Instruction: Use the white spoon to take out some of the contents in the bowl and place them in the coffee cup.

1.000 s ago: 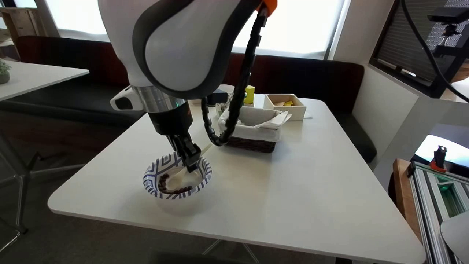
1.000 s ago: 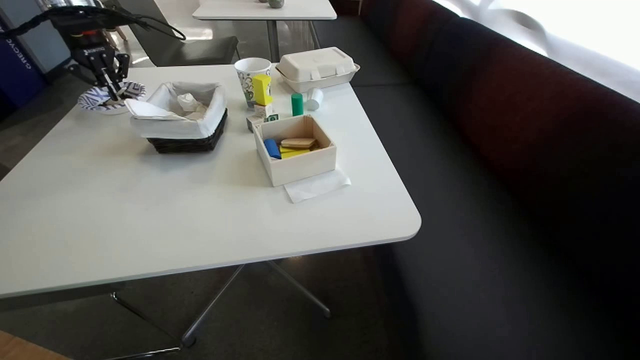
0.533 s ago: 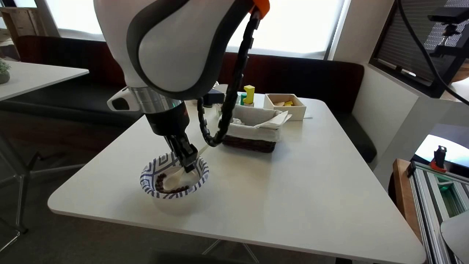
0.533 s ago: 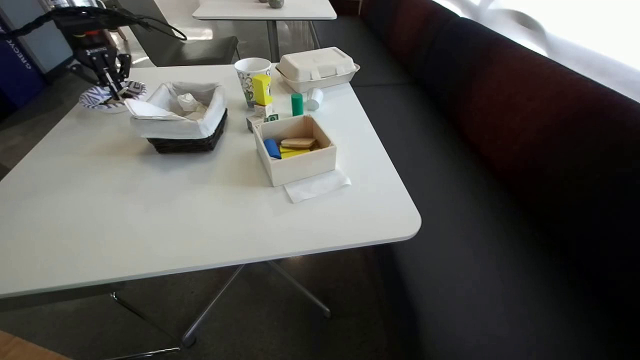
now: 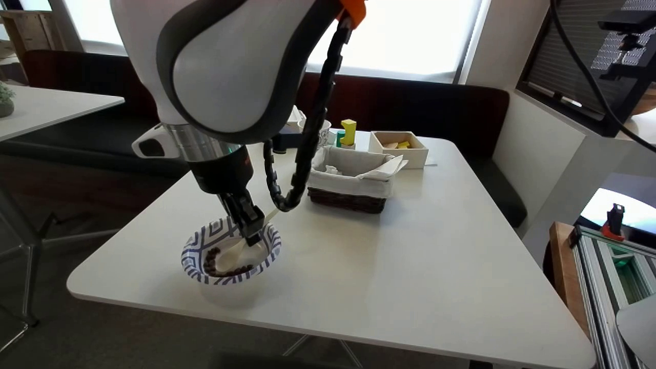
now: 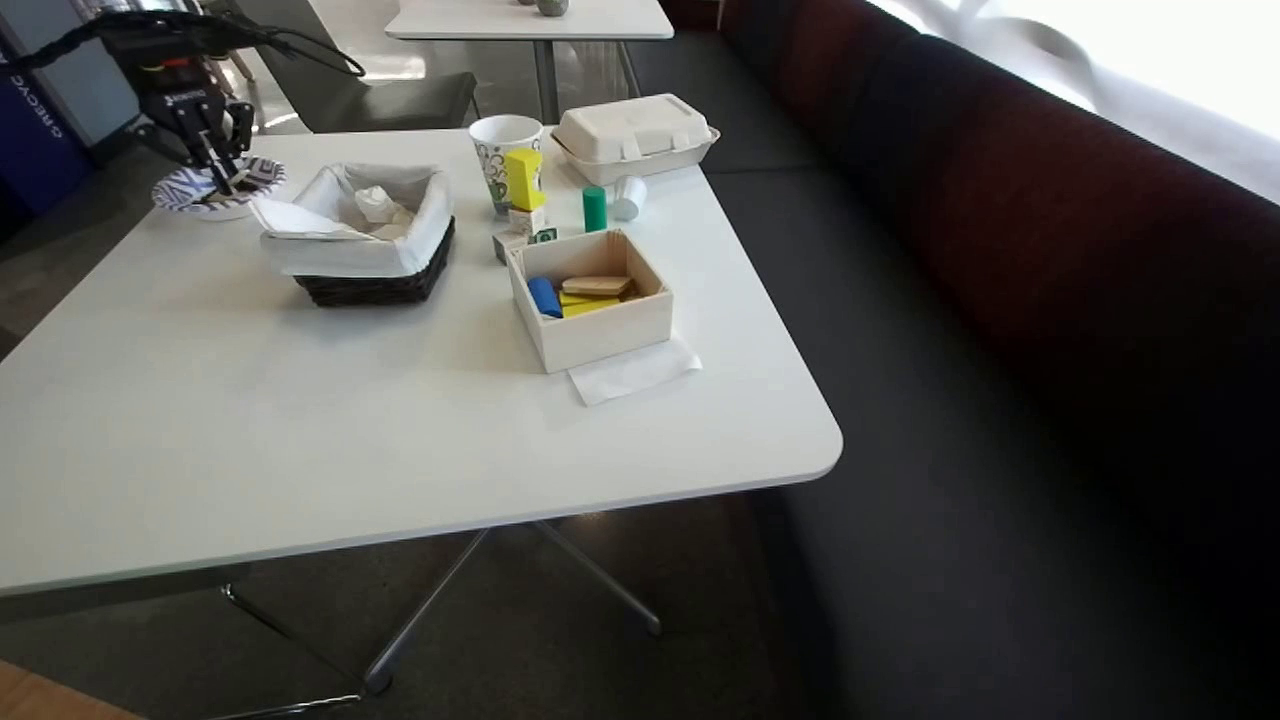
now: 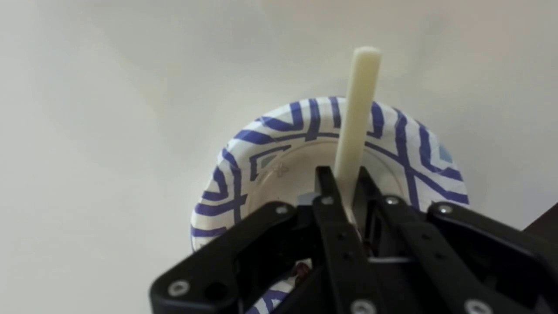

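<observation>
The bowl (image 5: 192,259), white with blue stripes, stands near the table's front-left corner in an exterior view. It also shows in the wrist view (image 7: 255,138). The contents (image 5: 210,260) are small dark brown balls along its inner edge; a few show in the wrist view (image 7: 301,269). My gripper (image 5: 253,239) is shut on the handle of the white spoon (image 5: 229,258), inside the bowl's rim. The handle's end sticks up past the fingers in the wrist view (image 7: 359,100). The spoon's head lies low among the balls. The coffee cup (image 6: 505,150) stands upright at the back, partly hidden by a yellow block.
A white-lined dark basket (image 6: 375,288) stands between the bowl and the wooden box (image 6: 610,340) of blocks. By the cup are the yellow block (image 6: 524,180), a green cylinder (image 6: 595,209), a small white cup (image 6: 629,198) and a takeout box (image 6: 635,130). A napkin (image 6: 635,375) lies by the wooden box.
My gripper, with the spoon, has moved left and slightly toward the near table edge in an exterior view. The bowl has slid along with it. The gripper has stayed shut on the spoon.
</observation>
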### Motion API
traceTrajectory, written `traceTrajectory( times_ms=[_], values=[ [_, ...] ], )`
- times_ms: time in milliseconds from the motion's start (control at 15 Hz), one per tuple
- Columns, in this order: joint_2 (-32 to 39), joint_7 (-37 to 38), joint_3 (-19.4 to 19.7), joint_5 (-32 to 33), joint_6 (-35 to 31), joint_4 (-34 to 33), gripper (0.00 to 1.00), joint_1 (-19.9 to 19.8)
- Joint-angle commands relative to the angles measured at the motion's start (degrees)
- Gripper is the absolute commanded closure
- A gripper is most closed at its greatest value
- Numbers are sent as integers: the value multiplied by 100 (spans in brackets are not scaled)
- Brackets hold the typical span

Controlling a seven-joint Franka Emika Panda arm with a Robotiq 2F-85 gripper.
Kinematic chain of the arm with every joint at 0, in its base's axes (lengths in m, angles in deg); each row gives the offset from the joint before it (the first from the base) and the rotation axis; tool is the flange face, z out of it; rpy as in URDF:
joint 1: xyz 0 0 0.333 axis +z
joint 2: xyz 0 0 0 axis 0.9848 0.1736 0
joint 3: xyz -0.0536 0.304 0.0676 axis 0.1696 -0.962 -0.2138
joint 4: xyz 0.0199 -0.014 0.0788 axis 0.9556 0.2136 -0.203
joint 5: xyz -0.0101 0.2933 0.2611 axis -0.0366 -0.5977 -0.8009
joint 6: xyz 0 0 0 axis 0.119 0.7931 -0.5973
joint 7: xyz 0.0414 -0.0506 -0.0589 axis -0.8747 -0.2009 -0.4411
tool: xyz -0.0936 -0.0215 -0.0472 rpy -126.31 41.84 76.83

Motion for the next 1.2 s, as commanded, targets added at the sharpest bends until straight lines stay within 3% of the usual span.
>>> traceTrajectory(
  times_ms=[0,733,1133],
  values=[
    [114,152,-4,10,234,-190,96,111],
    [171,434,32,101,347,-298,96,267],
    [303,742,97,137,-127,-366,96,231]
  ],
)
